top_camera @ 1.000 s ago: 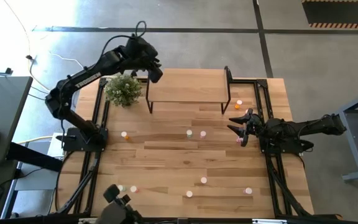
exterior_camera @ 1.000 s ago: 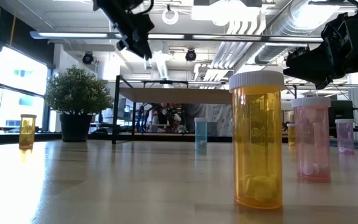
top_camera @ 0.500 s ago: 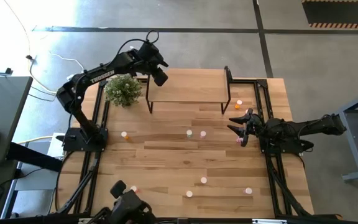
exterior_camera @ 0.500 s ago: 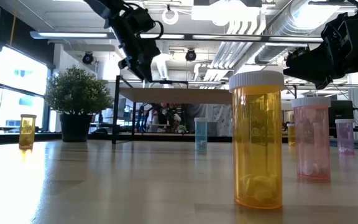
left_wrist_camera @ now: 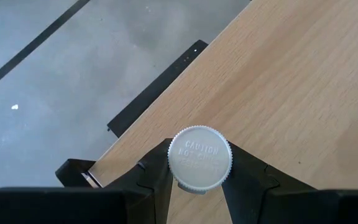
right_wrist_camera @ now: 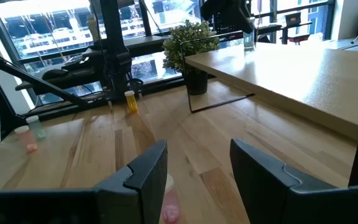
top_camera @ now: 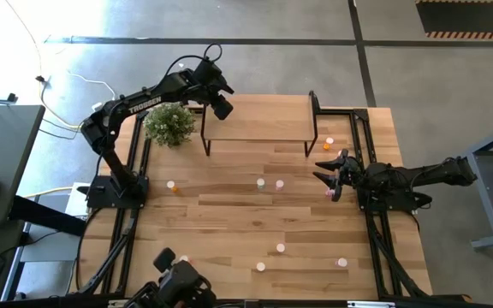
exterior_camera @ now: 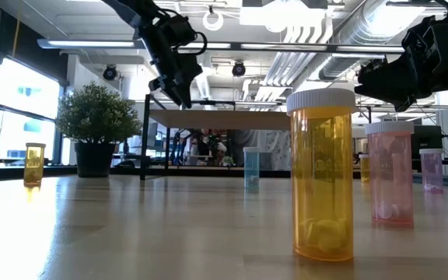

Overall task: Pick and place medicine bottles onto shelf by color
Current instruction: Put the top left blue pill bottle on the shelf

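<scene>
Wide slatted table point(top_camera: 229, 214), scattered bottles. Shelf point(top_camera: 259, 120) at far edge. Above its left end: left tool point(left_wrist_camera: 199, 186), clamped on upright bottle point(left_wrist_camera: 200, 157), board directly beneath. Right tool point(right_wrist_camera: 197, 168) agape, empty, over pink bottle point(right_wrist_camera: 168, 207).

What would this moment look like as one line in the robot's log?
left gripper: shut on bottle, over shelf left end | right gripper: open, waiting at table's right side
</scene>
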Robot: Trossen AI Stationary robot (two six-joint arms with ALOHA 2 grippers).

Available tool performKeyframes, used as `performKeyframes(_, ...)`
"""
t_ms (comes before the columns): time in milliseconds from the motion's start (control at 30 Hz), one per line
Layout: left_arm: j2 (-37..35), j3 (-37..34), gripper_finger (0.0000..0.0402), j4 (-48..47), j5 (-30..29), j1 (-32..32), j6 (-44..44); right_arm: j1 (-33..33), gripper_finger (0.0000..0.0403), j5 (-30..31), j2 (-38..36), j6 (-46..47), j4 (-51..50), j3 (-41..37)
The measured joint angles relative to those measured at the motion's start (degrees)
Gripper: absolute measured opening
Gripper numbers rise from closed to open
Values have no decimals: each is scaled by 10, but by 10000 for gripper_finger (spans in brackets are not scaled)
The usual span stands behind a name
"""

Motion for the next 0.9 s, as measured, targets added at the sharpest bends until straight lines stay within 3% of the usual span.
performKeyframes(300,0,0,115,-1,-3,0,-10,0,167,0,0,0,0,0)
performKeyframes(900,0,0,180,10,-5,0,-8,0,167,0,0,0,0,0)
